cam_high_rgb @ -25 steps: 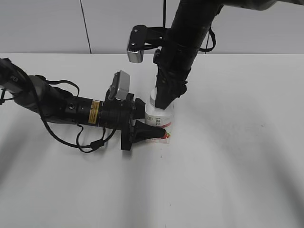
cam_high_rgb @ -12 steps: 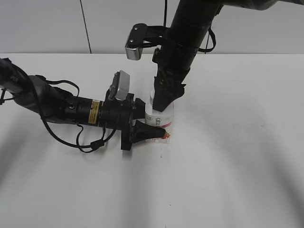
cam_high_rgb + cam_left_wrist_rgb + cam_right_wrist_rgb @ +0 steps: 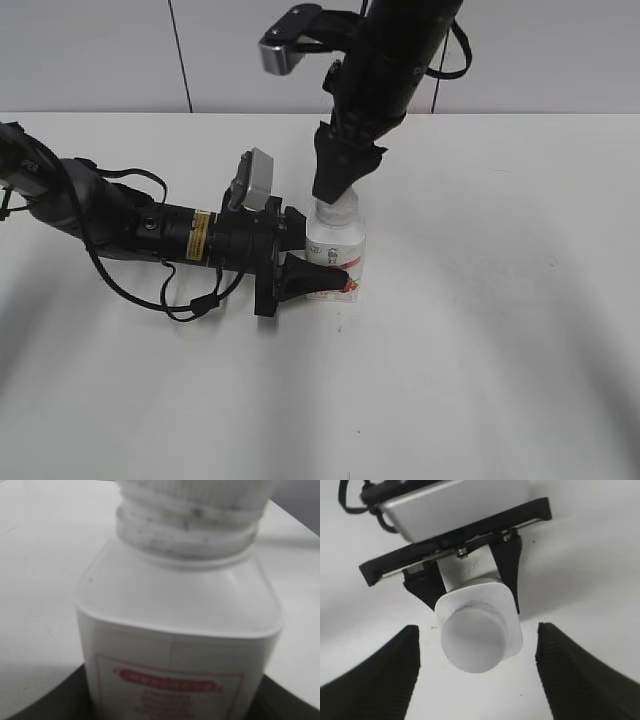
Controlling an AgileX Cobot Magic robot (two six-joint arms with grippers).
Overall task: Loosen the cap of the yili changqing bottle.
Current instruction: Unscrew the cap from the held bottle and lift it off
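The yili changqing bottle (image 3: 336, 250) stands upright on the white table, white with a pink-red label. My left gripper (image 3: 312, 276) comes in from the left and is shut on its lower body. In the left wrist view the bottle (image 3: 175, 630) fills the frame, with dark jaws at both bottom corners. The white cap (image 3: 337, 209) sits on the neck; it also shows ribbed in the left wrist view (image 3: 190, 520). My right gripper (image 3: 335, 188) hangs just above the cap, open and empty. In the right wrist view the cap (image 3: 472, 637) lies between and beyond the spread fingers (image 3: 375, 680).
The white table (image 3: 480, 330) stretches out around the bottle. The left arm and its cables (image 3: 130, 225) lie across the table's left side. A grey wall stands behind the table.
My right gripper has let go of the cap and risen straight up from it, so the cap shows. The left gripper and the bottle have not moved.
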